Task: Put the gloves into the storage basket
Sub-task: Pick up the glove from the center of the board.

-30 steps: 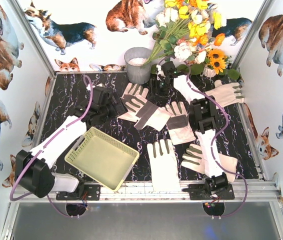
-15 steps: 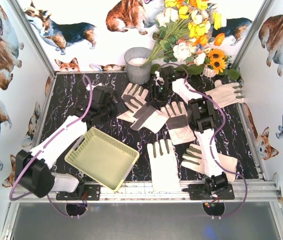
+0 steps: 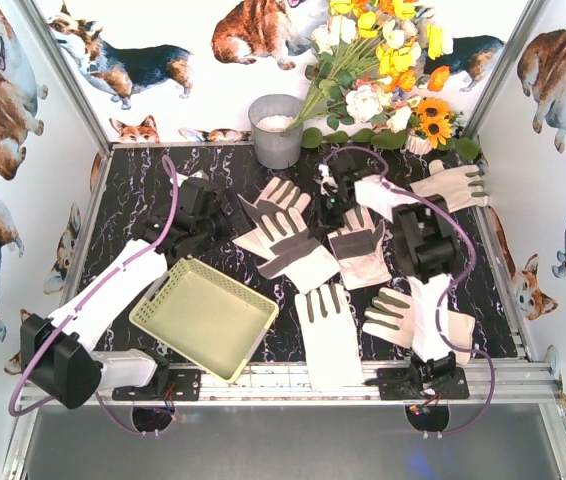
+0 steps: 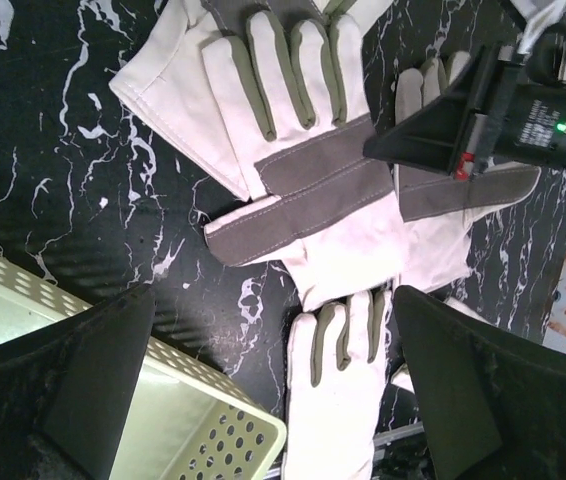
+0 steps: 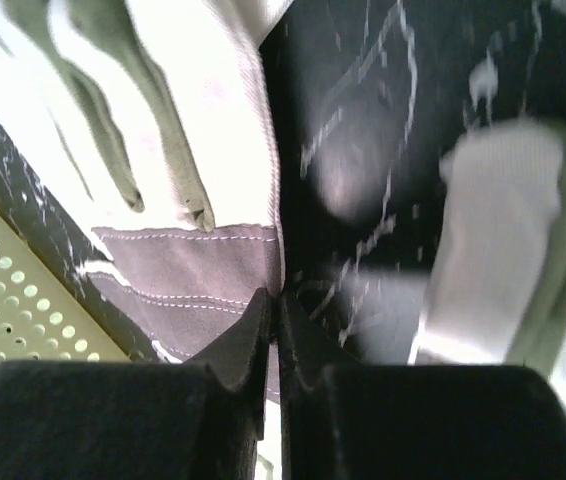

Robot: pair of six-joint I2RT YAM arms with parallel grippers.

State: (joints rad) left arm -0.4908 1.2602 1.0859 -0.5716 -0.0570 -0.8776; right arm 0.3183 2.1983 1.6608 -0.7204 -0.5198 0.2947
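Overhead, the storage basket sits empty at near left while all the gloves lie on the table, some overlapped, one under the right forearm, others near the grey bucket and flowers. Left wrist: the left gripper hangs wide open over stacked gloves. Right wrist: the right gripper is pinched closed at a glove's hem, catch uncertain.

Desk: bare strips are lying open at the back left and along the right edge. Gloves are crowding the centre, overlapping. Grey bucket and flowers are blocking the back. Left arm is flanking the storage basket.
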